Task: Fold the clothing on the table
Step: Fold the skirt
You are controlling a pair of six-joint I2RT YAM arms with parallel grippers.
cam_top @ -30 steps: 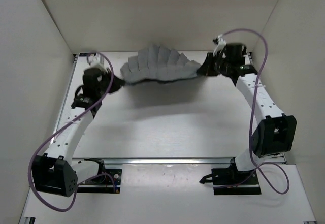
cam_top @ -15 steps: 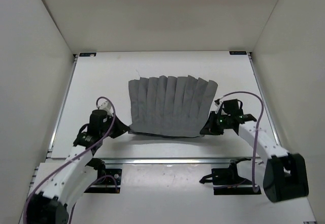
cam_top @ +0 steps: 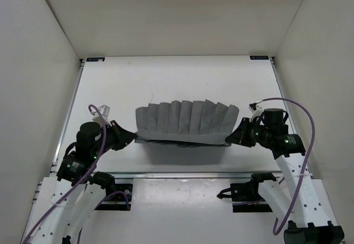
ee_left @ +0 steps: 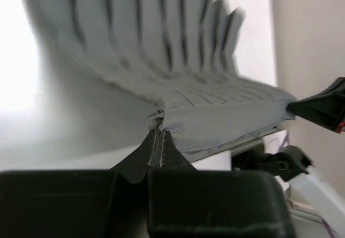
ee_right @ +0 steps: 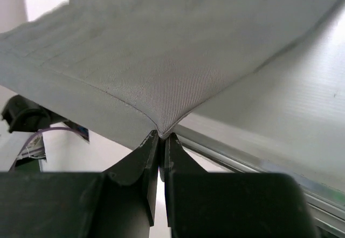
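Now, at the left, the left jaws on the left arm (cam_top: 83, 150) are pressed together on the near-left corner of the grey pleated skirt (cam_top: 185, 121). Its near edge hangs taut, held off the white bench (cam_top: 166, 78), a shadow beneath, pleats fanning away. At the right, the right jaws on the right arm (cam_top: 279, 139) pinch the near-right corner.

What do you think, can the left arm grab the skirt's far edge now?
Probably not yet: the left tool is shut on the skirt at its near corner and must let go first. Nothing else blocks the way.
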